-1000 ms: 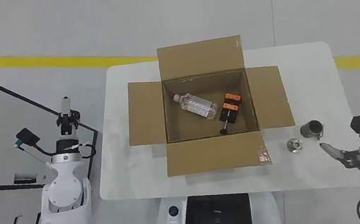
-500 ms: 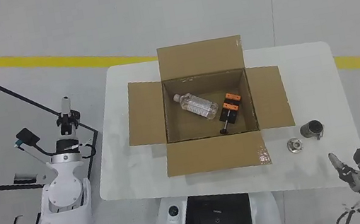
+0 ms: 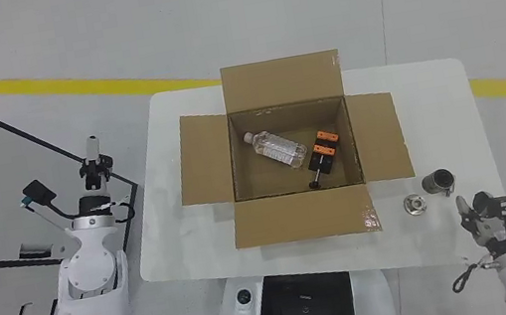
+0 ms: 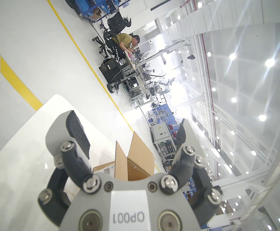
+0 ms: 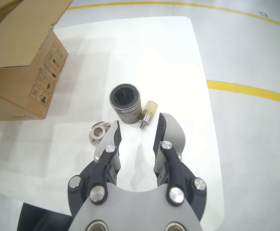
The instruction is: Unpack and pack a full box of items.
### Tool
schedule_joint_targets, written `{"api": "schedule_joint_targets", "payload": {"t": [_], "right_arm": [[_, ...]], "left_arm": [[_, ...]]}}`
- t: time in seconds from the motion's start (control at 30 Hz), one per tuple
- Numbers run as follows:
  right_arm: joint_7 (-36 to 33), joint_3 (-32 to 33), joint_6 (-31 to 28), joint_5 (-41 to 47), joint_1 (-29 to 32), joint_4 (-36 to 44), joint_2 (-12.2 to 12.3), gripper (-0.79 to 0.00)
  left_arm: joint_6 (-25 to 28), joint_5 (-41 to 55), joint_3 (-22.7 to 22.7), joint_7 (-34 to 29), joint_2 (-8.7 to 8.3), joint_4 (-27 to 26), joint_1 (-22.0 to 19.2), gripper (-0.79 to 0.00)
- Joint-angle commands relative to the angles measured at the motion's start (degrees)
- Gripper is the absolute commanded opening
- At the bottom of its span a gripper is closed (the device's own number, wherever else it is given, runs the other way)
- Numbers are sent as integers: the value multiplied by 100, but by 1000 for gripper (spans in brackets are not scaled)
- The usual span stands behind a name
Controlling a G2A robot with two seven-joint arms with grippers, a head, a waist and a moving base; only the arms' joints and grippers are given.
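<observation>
Four flaps stand open on the brown cardboard box (image 3: 281, 82) at the middle of the table (image 3: 196, 237); inside lie a clear bottle (image 3: 276, 146) and an orange-black clamp (image 3: 323, 159). Beside the box, near a metal sleeve (image 5: 126, 102) and a flange (image 5: 99, 132), the right gripper (image 5: 139, 120) gapes empty. Beyond the box's other side, the left gripper (image 4: 128, 118) is spread wide, also empty.

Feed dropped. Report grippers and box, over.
Left gripper open, empty, beside the white table. Right gripper open, empty, near steel cylindrical bearing, metal flange ring, cream-capped bolt. Brown cardboard box open: clear plastic bottle, orange-black clamp inside. Nothing obstructing.

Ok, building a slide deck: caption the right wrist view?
Open right gripper facing a metal cylinder, flanged ring and small stud beside the cardboard box.
</observation>
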State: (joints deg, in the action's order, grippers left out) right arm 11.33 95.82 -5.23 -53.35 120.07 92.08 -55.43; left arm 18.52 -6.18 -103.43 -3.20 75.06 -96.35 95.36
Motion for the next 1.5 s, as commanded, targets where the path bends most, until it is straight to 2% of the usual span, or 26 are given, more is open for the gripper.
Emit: {"api": "schedule_joint_targets", "payload": {"t": [0.0,0.27,0.47,0.73,1.47], "right_arm": [[-154,-68,85,-10,-152,-95,-18,-557],[-436,-369,276,32,-624,-533,-108,-557],[-642,-404,193,215,-963,-891,-152,-570],[-776,-520,91,168,-1255,-1140,-205,-548],[-780,-534,104,-44,-1444,-1305,-315,-554]], "left_arm": [[0,0,0,0,0,0,0,0],[0,0,0,0,0,0,0,0],[0,0,0,0,0,0,0,0],[0,0,0,0,0,0,0,0],[0,0,0,0,0,0,0,0]]}}
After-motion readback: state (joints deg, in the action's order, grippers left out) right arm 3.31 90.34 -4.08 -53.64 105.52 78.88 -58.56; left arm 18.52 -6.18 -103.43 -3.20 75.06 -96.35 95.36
